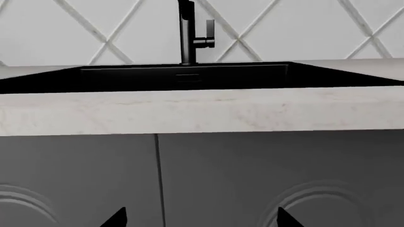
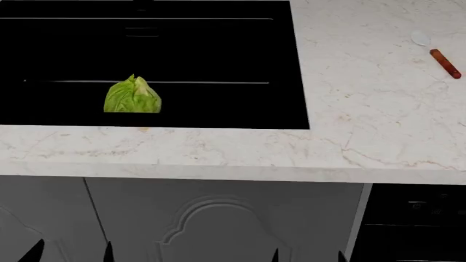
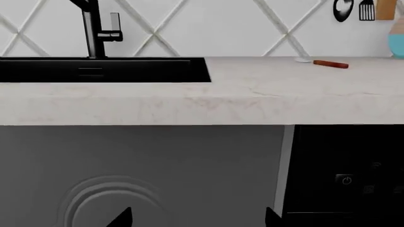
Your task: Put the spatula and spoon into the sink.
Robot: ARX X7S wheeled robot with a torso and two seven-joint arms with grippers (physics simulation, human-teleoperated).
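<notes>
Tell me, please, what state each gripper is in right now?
Left gripper: open, holding nothing.
Right gripper: open, holding nothing.

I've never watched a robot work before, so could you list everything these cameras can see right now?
sink: one, black, set into the counter, at the left of the head view
tap: one, black, behind the sink by the wall
lettuce: one, green, inside the sink
spoon: one, whitish head and reddish-brown handle, on the counter right of the sink
counter: one, pale marble look
cabinet doors: grey, below the counter
oven: one, black, below the counter at the right
wall utensils: a few, dark, hanging above the counter's far right
left hand: one, black tips, open, low before the cabinets
right hand: one, black tips, open, also low
</notes>
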